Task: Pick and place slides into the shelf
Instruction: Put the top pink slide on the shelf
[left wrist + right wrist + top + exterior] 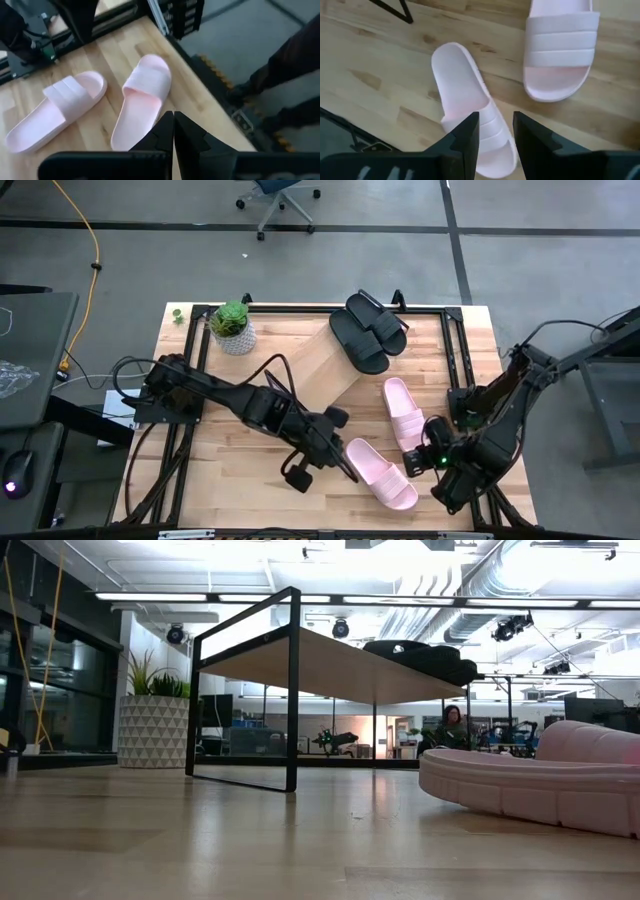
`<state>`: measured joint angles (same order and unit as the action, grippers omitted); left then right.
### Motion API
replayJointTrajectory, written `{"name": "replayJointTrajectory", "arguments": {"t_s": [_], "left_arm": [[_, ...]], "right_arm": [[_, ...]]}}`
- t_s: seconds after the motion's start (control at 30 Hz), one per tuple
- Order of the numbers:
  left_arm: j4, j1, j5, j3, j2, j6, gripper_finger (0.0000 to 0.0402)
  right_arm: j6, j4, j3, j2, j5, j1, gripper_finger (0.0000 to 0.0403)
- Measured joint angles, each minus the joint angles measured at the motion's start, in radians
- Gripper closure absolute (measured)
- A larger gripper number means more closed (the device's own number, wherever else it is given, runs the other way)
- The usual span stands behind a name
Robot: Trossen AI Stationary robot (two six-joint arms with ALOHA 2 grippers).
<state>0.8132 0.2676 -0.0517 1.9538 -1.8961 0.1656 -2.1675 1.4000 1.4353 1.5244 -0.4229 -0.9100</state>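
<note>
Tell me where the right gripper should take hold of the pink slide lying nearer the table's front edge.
Probably at a side edge of the sole, from above: the front pink slide lies flat, sole down, near the partly open right gripper; its wide strap looks too broad to span.

Grey floor (520, 270) — blue office chair (280, 200), yellow cable (90, 240); ceiling strip lights (150, 597).

Two slides (368, 330) on the shelf (322, 368); two more slides (392, 450) on the table (250, 470) beside it
</note>
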Motion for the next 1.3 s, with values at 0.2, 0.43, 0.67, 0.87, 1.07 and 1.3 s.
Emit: {"name": "replayJointTrajectory", "arguments": {"t_s": [0.2, 0.43, 0.67, 0.87, 1.07, 1.3], "left_arm": [[-0.029, 0.0, 0.016, -0.02, 0.0, -0.032, 0.0399], [-0.027, 0.0, 0.077, -0.02, 0.002, -0.044, 0.0399], [0.014, 0.0, 0.026, -0.018, 0.002, -0.077, 0.0399], [0.077, 0.0, 0.042, -0.018, 0.002, -0.098, 0.0399], [0.105, 0.0, 0.044, -0.018, 0.002, -0.149, 0.0399], [0.161, 0.001, 0.045, -0.018, 0.003, -0.2, 0.0399]], "right_arm": [[0.094, 0.035, -0.01, -0.011, 0.009, 0.0, 0.0295], [0.185, 0.043, -0.151, -0.014, 0.04, 0.016, 0.0295], [0.296, -0.02, -0.31, -0.175, 0.122, 0.091, 0.0295], [0.504, -0.165, -0.452, -0.381, 0.18, 0.21, 0.0295], [0.698, -0.237, -0.565, -0.5, 0.26, 0.355, 0.0295], [1.082, -0.259, -0.583, -0.516, 0.337, 0.56, 0.0295]]}}
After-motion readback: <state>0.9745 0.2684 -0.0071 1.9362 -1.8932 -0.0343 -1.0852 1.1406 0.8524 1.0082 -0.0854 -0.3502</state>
